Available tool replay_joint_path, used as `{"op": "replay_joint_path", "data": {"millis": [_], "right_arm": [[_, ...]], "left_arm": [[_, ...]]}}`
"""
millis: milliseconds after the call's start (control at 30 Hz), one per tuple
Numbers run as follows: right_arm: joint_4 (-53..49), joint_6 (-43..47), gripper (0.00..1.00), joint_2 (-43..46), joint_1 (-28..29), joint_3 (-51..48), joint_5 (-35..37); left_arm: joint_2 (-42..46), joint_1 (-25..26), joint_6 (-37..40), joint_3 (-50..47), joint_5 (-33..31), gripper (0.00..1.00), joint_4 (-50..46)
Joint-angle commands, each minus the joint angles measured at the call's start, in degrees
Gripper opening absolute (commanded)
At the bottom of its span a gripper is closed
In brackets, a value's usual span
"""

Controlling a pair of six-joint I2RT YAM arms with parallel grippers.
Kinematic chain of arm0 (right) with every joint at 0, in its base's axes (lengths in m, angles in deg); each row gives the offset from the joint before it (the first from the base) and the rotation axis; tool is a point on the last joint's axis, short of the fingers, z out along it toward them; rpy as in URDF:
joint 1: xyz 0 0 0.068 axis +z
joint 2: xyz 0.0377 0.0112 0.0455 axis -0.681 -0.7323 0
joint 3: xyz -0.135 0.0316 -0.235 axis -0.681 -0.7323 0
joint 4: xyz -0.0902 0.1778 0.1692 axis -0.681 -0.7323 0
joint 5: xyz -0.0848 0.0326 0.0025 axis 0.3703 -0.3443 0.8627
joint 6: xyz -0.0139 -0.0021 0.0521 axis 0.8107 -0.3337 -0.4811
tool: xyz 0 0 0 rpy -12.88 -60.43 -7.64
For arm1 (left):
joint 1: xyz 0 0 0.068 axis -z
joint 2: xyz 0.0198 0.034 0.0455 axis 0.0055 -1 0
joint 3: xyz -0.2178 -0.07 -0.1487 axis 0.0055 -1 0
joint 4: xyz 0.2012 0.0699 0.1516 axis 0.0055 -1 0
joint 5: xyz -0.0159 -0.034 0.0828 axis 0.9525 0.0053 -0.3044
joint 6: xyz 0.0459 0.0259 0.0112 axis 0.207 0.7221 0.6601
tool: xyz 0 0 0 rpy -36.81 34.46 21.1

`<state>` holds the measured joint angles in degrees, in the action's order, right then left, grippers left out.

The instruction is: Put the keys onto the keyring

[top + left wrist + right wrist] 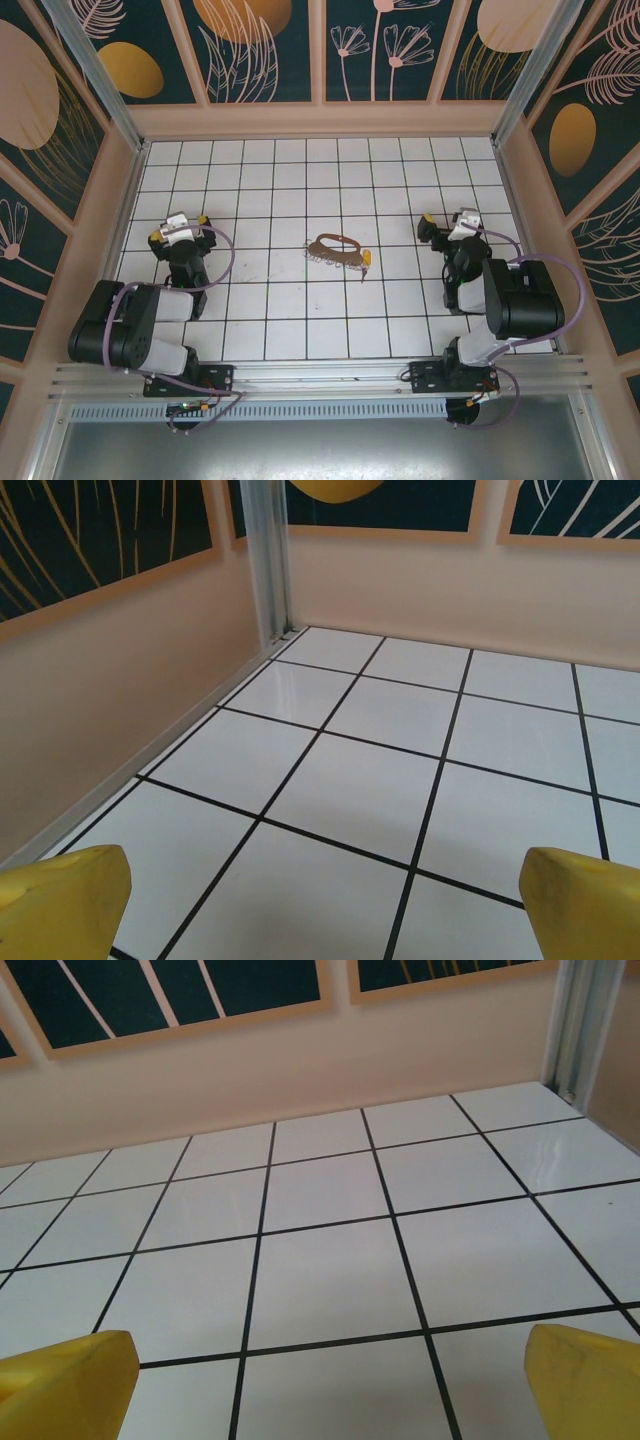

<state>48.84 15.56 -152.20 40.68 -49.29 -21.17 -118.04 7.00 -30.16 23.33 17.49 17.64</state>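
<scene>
Keys (365,261) are the aim, but begin at the tools. The left pincer (180,227) stands wide, with its yellow fingertips (60,900) at the two lower corners of the wrist view. Only bare tile lies between them, so it grips nothing. The right pincer (450,225) is spread just as wide and is also empty, its yellow fingertips (70,1380) far apart above white tile.

Outward from both lies the worktop (280,320), glossy white tile ruled with black lines. Near its middle, between the two arms and well apart from either, the keyring (335,243) lies flat. It is a thin brown oval loop with small silvery pieces (325,257) along its near edge. One gold key sits at the loop's right end, on the right arm's side. From above I cannot tell whether it touches the loop or is already threaded on it.

The key looks light, stiff and flat, and is likely to skate on the shiny tile. A pinch across the edges of its broad head, leaving the hole free, seems best. The loop looks slight and may shift when nudged. The other pincer should probably take it on a bare stretch, away from the dangling pieces.
</scene>
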Motion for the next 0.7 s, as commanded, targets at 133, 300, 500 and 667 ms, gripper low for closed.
{"op": "replay_joint_path", "data": {"millis": [133,300,500,667], "right_arm": [[1.41,1.02,0.99,-0.15,0.68,0.49,3.31],[1.41,0.97,0.99,-0.15,0.62,0.46,3.09],[1.58,1.11,0.99,-0.13,0.75,0.48,3.4],[1.04,0.81,0.99,-0.15,0.3,0.71,2.5]], "left_arm": [[-4.33,-3.19,-0.49,-0.38,7.87,0.99,10.78],[-3.73,-3.51,-0.61,-0.09,8.39,0.99,9.61],[-3.52,-3.49,-0.58,-0.09,8.47,0.99,9.2],[-3.54,-3.54,-0.54,-0.1,8.47,0.99,9.29]]}}
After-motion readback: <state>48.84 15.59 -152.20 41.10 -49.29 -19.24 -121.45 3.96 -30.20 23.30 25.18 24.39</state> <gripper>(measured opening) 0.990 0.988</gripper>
